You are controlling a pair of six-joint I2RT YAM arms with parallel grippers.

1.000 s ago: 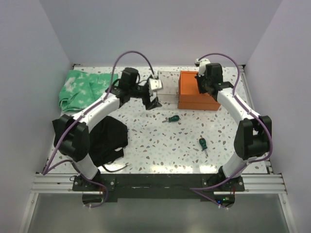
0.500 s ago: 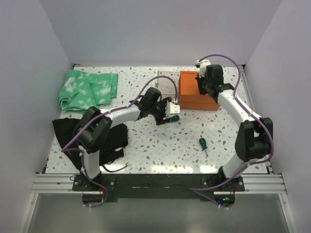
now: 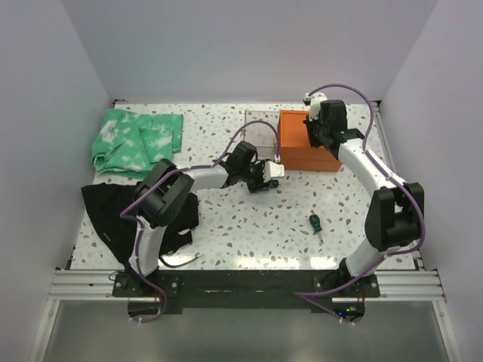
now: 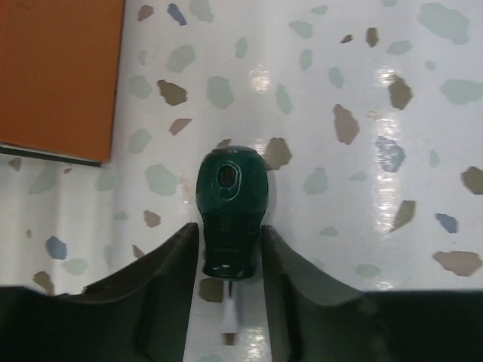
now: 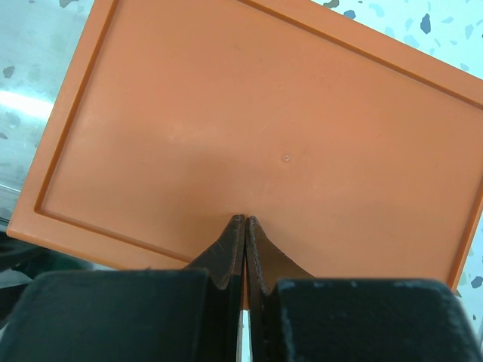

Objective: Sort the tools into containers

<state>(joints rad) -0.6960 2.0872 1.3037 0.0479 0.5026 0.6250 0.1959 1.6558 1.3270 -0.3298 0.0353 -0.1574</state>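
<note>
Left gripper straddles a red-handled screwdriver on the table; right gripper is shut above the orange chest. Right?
No: the screwdriver that the left gripper straddles has a dark green handle, not red, as the left wrist view shows. It does lie on the table, with the right gripper shut above the orange chest.

chest (image 3: 293, 142): plain orange | screwdriver (image 4: 230, 204): dark green handle | table (image 3: 249, 226): white with grey, brown, blue speckles | far cloth (image 3: 136, 139): green, pale blotches | near cloth (image 3: 106, 215): black
</note>
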